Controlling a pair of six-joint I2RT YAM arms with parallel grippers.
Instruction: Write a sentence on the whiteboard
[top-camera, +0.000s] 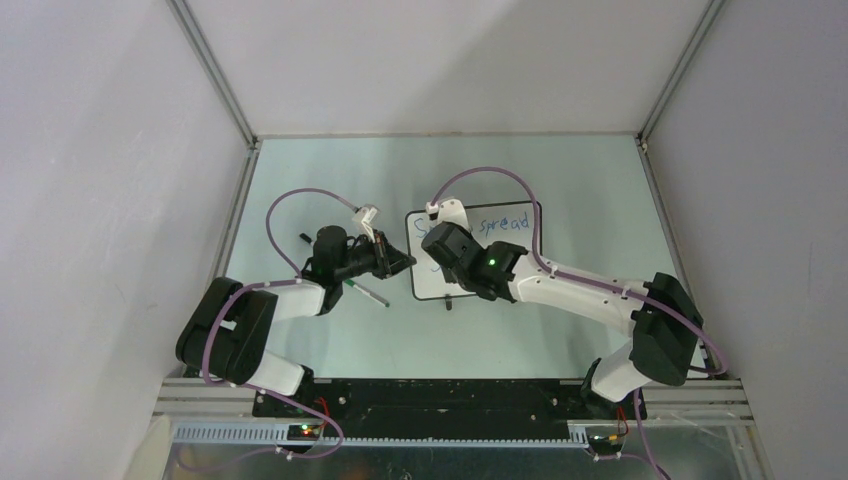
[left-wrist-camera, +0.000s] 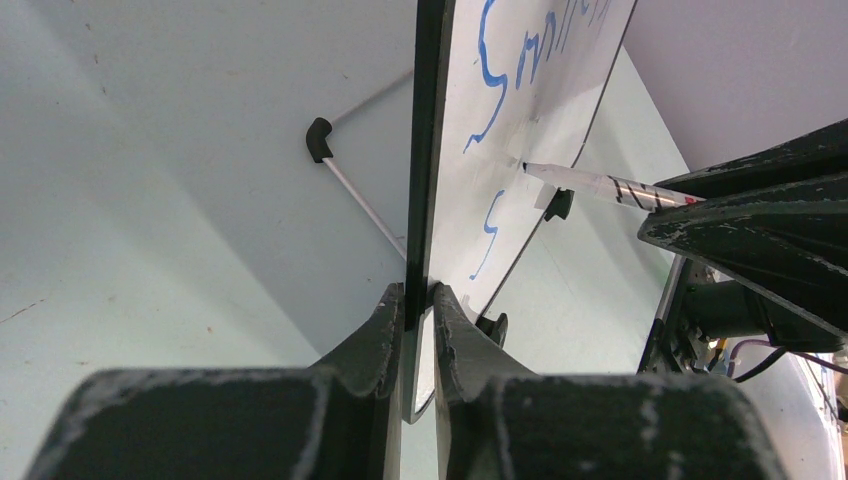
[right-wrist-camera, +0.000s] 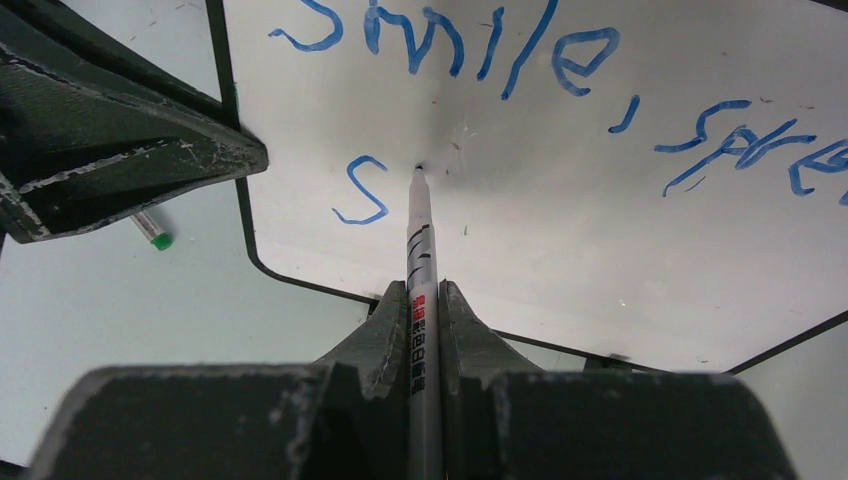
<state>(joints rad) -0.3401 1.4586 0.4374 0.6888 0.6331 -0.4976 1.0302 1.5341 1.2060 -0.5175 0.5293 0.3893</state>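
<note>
Whiteboard (top-camera: 425, 283), long axis left-right: my left claw (left-wrist-camera: 418, 300) pinches its left edge; my right claw (right-wrist-camera: 425, 300) holds marker (right-wrist-camera: 420, 230), tip touching it.

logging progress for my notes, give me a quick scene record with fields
whiteboard: one edge clamped by the left hand
left hand: shut on whiteboard
right hand: shut on marker, tip at the board just right of the lower "S"
sentence: "Smile, spread" on line one, only "S" on line two
spare pen: green-tipped, lying left of the whiteboard

Overhead camera looks down from behind; both wrist cameras, close in, share the whiteboard (right-wrist-camera: 600, 250).
</note>
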